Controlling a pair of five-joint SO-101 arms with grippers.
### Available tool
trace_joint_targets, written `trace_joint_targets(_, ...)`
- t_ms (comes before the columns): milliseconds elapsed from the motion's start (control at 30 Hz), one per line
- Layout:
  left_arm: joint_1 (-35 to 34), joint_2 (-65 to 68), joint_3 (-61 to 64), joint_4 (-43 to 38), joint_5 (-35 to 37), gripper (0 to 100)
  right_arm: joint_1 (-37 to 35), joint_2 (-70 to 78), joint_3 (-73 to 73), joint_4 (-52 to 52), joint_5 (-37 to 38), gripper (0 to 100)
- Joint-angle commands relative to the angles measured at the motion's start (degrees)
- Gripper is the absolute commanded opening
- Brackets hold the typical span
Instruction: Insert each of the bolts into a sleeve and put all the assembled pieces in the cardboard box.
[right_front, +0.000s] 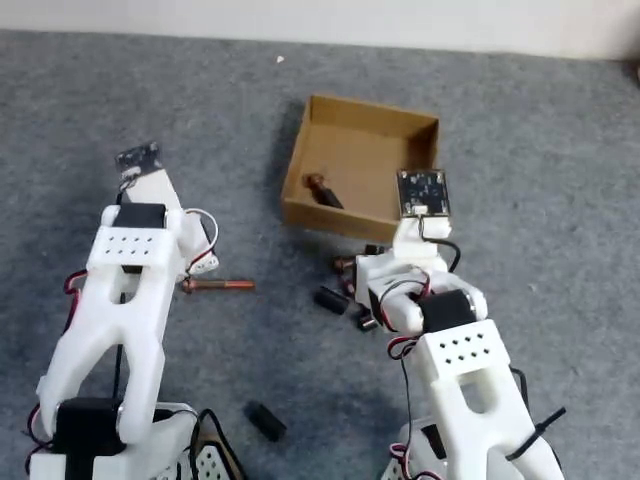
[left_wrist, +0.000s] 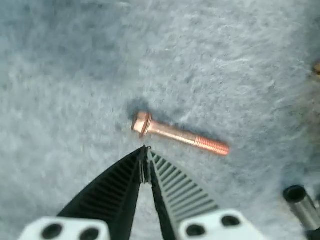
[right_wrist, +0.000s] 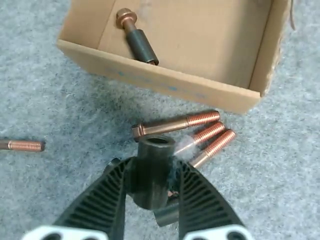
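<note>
One assembled piece (right_wrist: 136, 36) lies in the cardboard box (right_wrist: 165, 82) near the tabletop's far edge; the right gripper (right_wrist: 150, 172) clamps a sleeve (right_wrist: 155, 147), the left gripper (left_wrist: 146, 162) is closed and empty beside a loose bolt (left_wrist: 177, 134), four bolts apparently remaining.

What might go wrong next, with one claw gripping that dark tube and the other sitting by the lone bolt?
1. The right gripper holds the sleeve close by three bolts lying bunched together; bringing it down might scatter them rather than line up with one.
2. The left gripper is shut, tips near the head of the lone bolt; unless it opens first, it may just push that bolt along the carpet.
</note>
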Motion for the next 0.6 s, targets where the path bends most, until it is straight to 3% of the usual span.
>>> trace_joint_targets(0, -0.5, -0.1, 1.6, -0.9, 6.1, 0, 0.8, -2.1, -0.2, -1.8, 0.8, 0.6)
trace_joint_targets(133, -0.5, -0.1, 4.1, -4.8, 10.1, 4, 0.8, -2.1, -0.2, -1.8, 0.8, 0.6)
trace_joint_targets(333, 3.0, -0.1, 9.1, -10.0, 15.0, 27, 0.8, -2.0, -0.2, -1.8, 0.8, 0.6)
trace_joint_targets(567, 3.6, 0.0, 11.0, -11.3, 17.3, 29, 0.8, -2.0, -0.2, -1.8, 0.8, 0.6)
